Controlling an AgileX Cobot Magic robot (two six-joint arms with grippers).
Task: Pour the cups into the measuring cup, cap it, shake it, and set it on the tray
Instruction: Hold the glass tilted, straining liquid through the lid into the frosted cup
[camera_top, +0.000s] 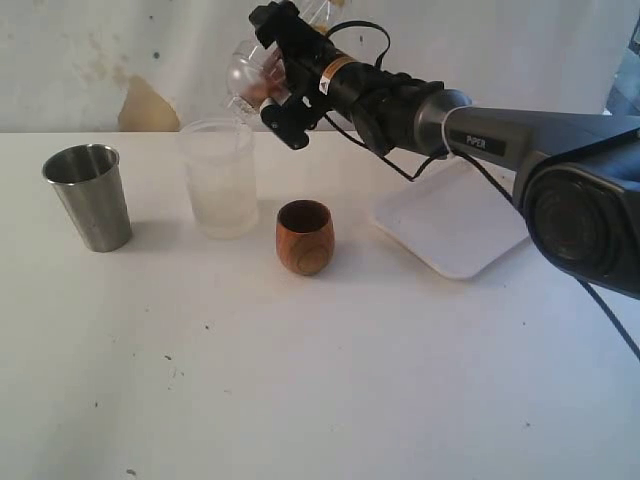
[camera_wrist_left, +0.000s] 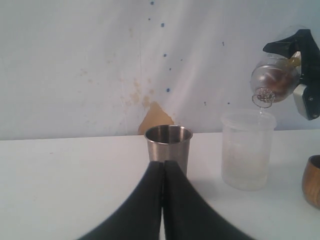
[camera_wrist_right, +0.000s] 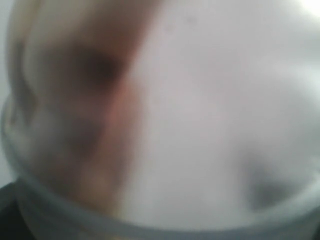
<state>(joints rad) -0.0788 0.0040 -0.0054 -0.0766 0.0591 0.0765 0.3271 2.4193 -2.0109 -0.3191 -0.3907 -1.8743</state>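
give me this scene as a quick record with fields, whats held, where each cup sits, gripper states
right gripper: shut on the clear tumbler, holding it tilted in the air above the frosted cup
left gripper: shut, empty, pointing toward the steel cup
steel cup: upright on the table, far left
frosted cup: upright, between steel cup and wooden cup
wooden cup: upright, left of the tray
tray: visible part bare
pouring: yes

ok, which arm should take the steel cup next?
Probably left. The left hand is shut, empty and points straight at the steel cup. The right hand is busy tipping the clear glass over the frosted cup.
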